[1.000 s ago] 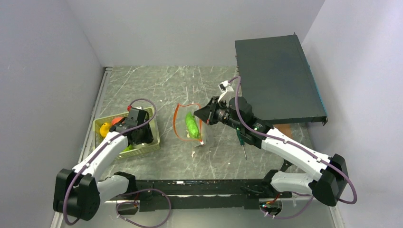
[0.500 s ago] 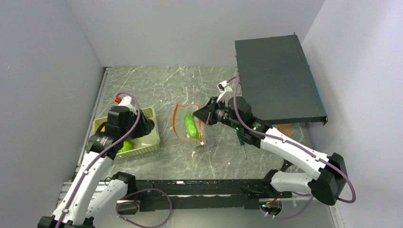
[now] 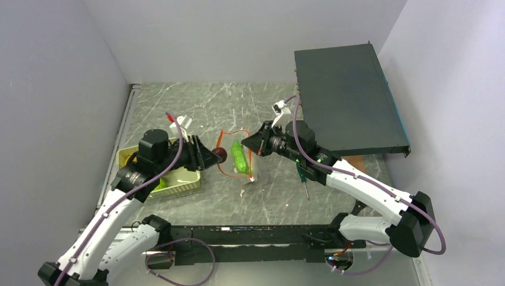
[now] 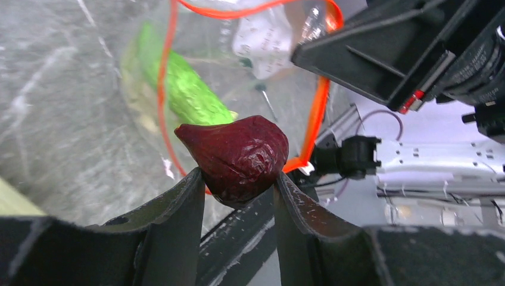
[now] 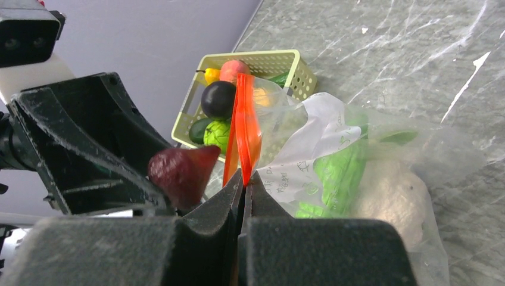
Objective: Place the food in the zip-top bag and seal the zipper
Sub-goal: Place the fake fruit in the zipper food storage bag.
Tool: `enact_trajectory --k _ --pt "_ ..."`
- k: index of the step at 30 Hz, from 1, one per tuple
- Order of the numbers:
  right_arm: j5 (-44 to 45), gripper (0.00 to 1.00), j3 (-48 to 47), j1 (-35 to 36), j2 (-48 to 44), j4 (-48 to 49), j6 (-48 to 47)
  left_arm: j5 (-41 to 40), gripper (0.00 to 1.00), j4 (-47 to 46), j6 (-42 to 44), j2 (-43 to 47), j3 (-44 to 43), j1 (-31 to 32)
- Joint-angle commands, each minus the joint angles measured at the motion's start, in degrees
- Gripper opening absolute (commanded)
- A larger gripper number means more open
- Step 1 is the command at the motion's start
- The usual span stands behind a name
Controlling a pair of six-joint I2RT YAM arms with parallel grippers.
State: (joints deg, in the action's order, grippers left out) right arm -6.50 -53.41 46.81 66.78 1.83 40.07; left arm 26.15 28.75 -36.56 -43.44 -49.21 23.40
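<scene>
Pale green plastic sits nearest me: a slatted basket (image 5: 268, 55) by the left edge of the tabletop (image 3: 196, 107) holds the remaining food (image 5: 217, 98). A green-handled screwdriver (image 3: 302, 177) lies toward the near right.

Just past the basket, my left fingers (image 4: 178, 220) are clamped on a dark purple fruit (image 4: 235, 155). It is raised off the tabletop and poised at the mouth of the zip-top bag (image 5: 309, 131). The bag sits mid-tabletop with a green vegetable (image 4: 190, 95) and a whitish piece (image 5: 393, 190) already inside.

Beyond it, my right fingers (image 5: 223, 205) are pinched shut on the red-orange zipper (image 5: 245, 125), lifting one side of the mouth. A black case (image 3: 348, 101) fills the far right corner.

The mouth looks narrow and limp, held up at one point only. As I judge it, the fruit could catch the near run of the zipper, then either shove the whole bag across the tabletop or fold the mouth closed. It is gripped low on its rounded base, so pressing it against the strip might squeeze it out of my hold. Letting go too soon would drop it outside the bag. The two sets of fingers are also close together, and a deeper reach could knock the strip free of the right pinch and collapse the mouth.
</scene>
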Motion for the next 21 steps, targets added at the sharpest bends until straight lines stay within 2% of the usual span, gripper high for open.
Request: enact_trajectory --k 1,10,16,21 --pt "-0.7 0.0 -2.7 -0.2 -0.4 2.8 -0.2 1.0 0.24 -5.9 -2.4 -2.7 -2.8 4.7" --pt "-1.0 0.0 -2.5 -0.2 -0.9 3.4 0.3 -2.9 0.23 -4.9 -2.5 -9.0 -4.6 10.9" --pt "-1.5 0.0 -2.2 -0.2 -0.9 4.1 0.7 -5.4 0.25 -0.8 -0.7 -15.2 -8.3 14.9" --pt "-1.6 0.0 -2.3 -0.2 -1.1 4.1 0.7 -6.0 0.27 1.2 -0.2 -19.7 -11.1 16.3"
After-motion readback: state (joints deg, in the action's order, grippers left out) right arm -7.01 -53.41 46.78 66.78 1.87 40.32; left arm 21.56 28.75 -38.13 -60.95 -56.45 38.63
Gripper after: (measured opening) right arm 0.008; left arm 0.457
